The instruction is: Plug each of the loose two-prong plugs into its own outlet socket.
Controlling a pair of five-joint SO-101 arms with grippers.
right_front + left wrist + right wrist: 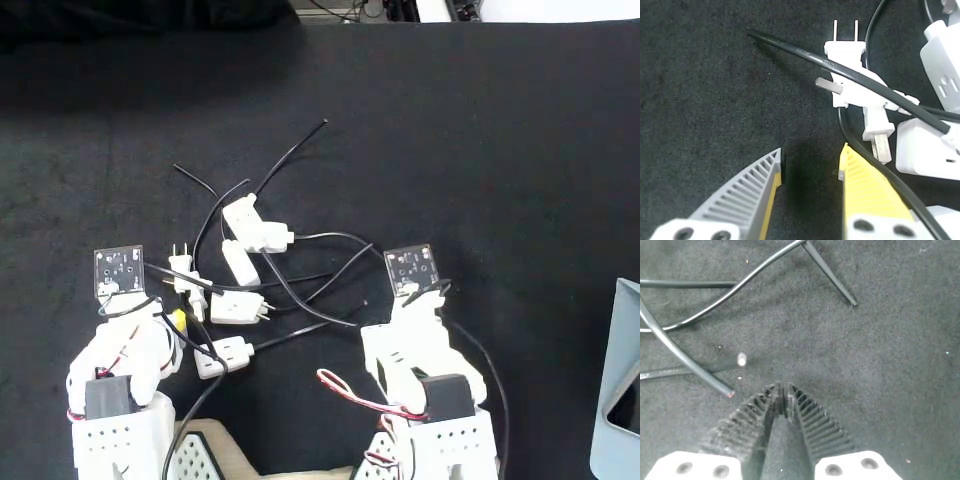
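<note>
Two white two-prong plugs lie left of centre on the black cloth among black cables. In the left wrist view the same plugs lie one behind the other, with a black cable across them. White outlet blocks lie beside them, and one outlet block shows its slots. My left gripper is open just short of the nearer plug, with nothing between its grey and yellow fingers. My right gripper is shut on nothing over bare cloth.
Loose black cable ends lie ahead of the right gripper. Cables loop across the middle of the table. A grey object stands at the right edge. The far quarter of the cloth is bare.
</note>
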